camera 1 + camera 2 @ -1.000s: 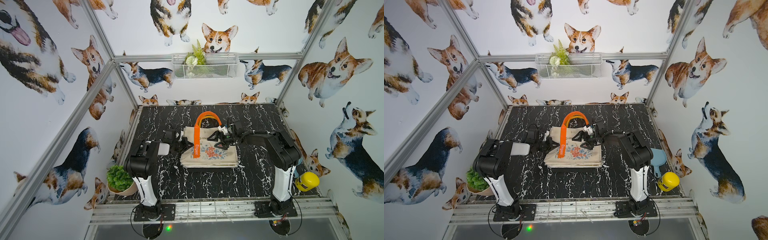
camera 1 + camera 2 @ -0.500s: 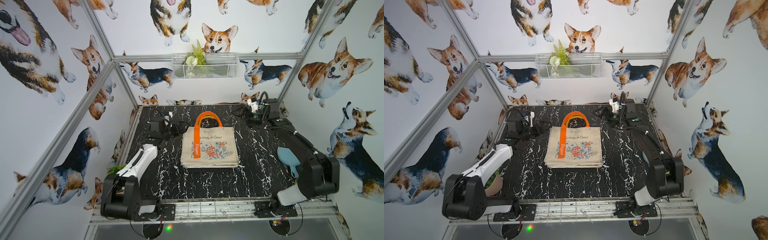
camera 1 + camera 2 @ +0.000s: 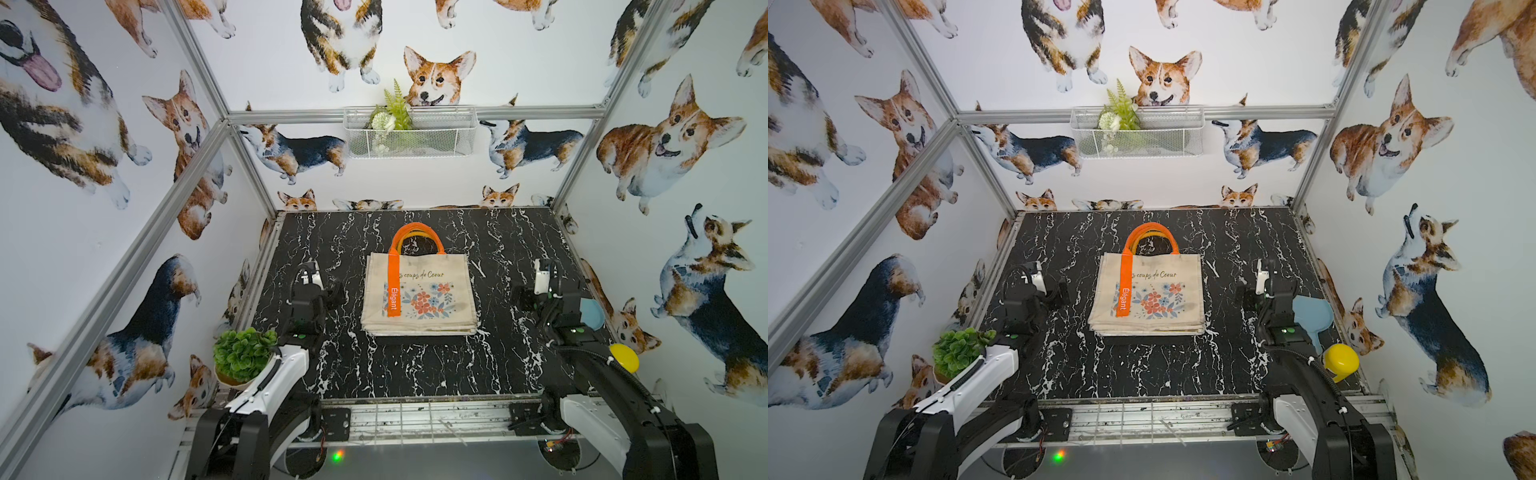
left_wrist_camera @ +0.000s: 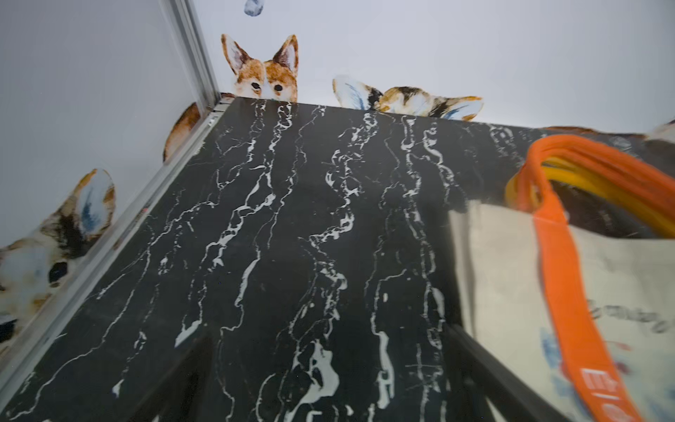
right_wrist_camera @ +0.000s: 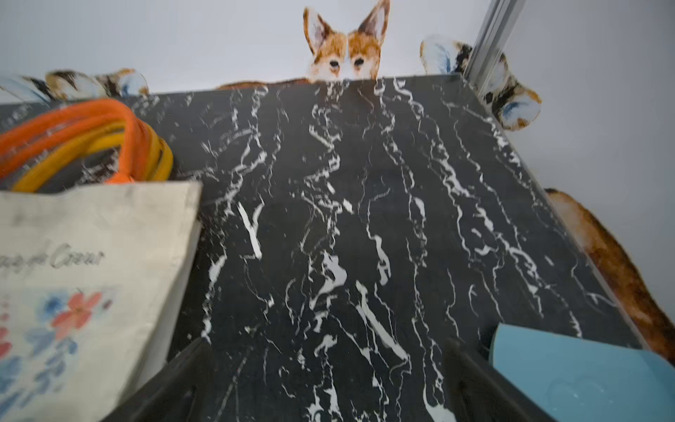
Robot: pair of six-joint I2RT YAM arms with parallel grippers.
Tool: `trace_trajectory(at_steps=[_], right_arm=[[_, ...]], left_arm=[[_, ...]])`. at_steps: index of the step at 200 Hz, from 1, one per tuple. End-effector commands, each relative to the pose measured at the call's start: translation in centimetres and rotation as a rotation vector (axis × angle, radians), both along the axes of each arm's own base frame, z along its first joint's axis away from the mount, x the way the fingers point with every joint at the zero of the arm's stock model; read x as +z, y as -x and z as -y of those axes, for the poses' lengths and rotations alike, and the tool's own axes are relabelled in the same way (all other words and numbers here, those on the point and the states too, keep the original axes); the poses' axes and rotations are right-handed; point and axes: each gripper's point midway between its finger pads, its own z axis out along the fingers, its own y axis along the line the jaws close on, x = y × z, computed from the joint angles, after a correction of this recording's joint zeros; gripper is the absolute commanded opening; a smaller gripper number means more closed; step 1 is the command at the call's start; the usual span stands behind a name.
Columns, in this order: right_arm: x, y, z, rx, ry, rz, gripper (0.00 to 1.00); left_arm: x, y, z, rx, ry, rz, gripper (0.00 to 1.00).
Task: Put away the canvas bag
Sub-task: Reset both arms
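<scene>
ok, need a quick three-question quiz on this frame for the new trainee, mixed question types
1. True or false: the left fingers are closed on the canvas bag.
2. The bag's orange handles point toward: A) the back wall, B) the arm bases, C) the potted plant.
3. Name the blue item beside the right fingers.
Key:
1. False. The left fingers and right fingers both stand open and empty, and the bag lies flat on the table.
2. A.
3. The blue scoop.
</scene>
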Motion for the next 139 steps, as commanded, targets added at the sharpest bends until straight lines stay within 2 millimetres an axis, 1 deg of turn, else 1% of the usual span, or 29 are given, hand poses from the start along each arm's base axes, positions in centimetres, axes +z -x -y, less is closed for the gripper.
trace_trajectory(at_steps=[1, 13, 15, 23, 44, 55, 58, 61, 62, 64, 65, 69, 76, 77, 83, 88, 93, 97, 100, 104, 113, 120, 128, 139], right_arm=[[4.2, -2.8, 1.1, -0.061, 0.025, 0.275, 0.99], [3.1, -3.3, 1.7, -0.082, 0.055, 0.264, 0.99], [2.5, -3.4, 1.8, -0.083, 0.059, 0.255, 0.99], [1.5, -3.8, 2.2, -0.097, 0.044, 0.253, 0.99], [-1.2, -4.0, 2.0, -0.072, 0.026, 0.249, 0.99], [-1.2, -4.5, 1.8, -0.063, 0.024, 0.302, 0.99], [-1.3, -4.5, 1.8, -0.062, 0.026, 0.296, 0.99], [-1.6, -4.5, 1.8, -0.060, 0.024, 0.273, 0.99], [-1.4, -4.5, 1.9, -0.063, 0.022, 0.273, 0.99], [-1.8, -4.6, 1.9, -0.063, 0.021, 0.248, 0.99], [-1.5, -4.6, 1.9, -0.063, 0.021, 0.245, 0.99], [-2.1, -4.7, 1.9, -0.059, 0.021, 0.189, 0.99], [-2.2, -5.3, 1.9, -0.052, 0.006, 0.148, 0.99], [-2.6, -5.3, 2.0, -0.054, 0.006, 0.137, 0.99], [-2.4, -6.1, 1.9, -0.048, 0.000, 0.163, 0.99], [-2.3, -6.4, 1.9, -0.048, -0.001, 0.169, 0.99], [-2.3, -6.6, 2.0, -0.052, -0.002, 0.142, 0.99], [-2.8, -6.4, 2.1, -0.057, -0.001, 0.084, 0.99], [-3.1, -6.3, 2.2, -0.057, -0.004, 0.066, 0.99], [-3.1, -6.4, 2.2, -0.053, -0.013, 0.084, 0.99], [-2.6, -6.7, 2.3, -0.062, -0.015, 0.137, 0.99], [-2.5, -6.6, 2.4, -0.063, -0.011, 0.115, 0.99], [-3.1, -6.4, 2.3, -0.062, -0.011, 0.071, 0.99], [-2.7, -6.6, 2.3, -0.062, -0.013, 0.127, 0.99]], left_arm=[[3.3, -1.3, -0.9, 0.010, -0.128, 0.223, 1.00], [1.7, -1.6, -1.7, 0.066, -0.104, 0.175, 1.00], [1.5, -1.6, -1.8, 0.070, -0.102, 0.171, 1.00], [1.2, -1.8, -2.0, 0.072, -0.095, 0.182, 1.00], [-0.4, -2.4, -2.5, 0.080, -0.043, 0.218, 1.00], [-2.0, -2.7, -2.7, 0.086, -0.034, 0.204, 1.00], [-1.9, -2.9, -2.9, 0.088, -0.040, 0.219, 1.00], [-1.9, -3.1, -2.9, 0.083, -0.038, 0.229, 1.00], [-1.9, -3.1, -3.0, 0.082, -0.036, 0.229, 1.00], [-2.0, -3.0, -2.8, 0.068, -0.029, 0.226, 1.00], [-2.0, -3.0, -2.8, 0.062, -0.026, 0.224, 1.00], [-2.3, -2.9, -2.6, 0.042, -0.006, 0.202, 1.00], [-2.7, -3.5, -2.2, 0.017, -0.001, 0.153, 1.00], [-2.8, -3.7, -2.1, 0.010, -0.001, 0.148, 1.00], [-2.8, -4.9, -1.3, -0.044, -0.007, 0.119, 1.00], [-3.4, -5.6, -0.3, -0.109, -0.006, 0.073, 1.00], [-3.8, -6.1, 0.8, -0.178, -0.004, 0.020, 1.00], [-3.9, -6.3, 1.2, -0.195, -0.007, -0.001, 1.00], [-3.8, -6.3, 1.2, -0.192, -0.009, 0.010, 1.00], [-3.6, -6.2, 1.0, -0.181, -0.005, 0.032, 1.00], [-3.8, -6.2, 0.3, -0.136, -0.003, 0.018, 1.00], [-3.8, -6.4, 0.4, -0.139, -0.015, 0.015, 1.00], [-3.8, -6.4, 0.4, -0.136, -0.020, 0.009, 1.00], [-3.8, -6.3, 0.5, -0.138, -0.023, 0.014, 1.00]])
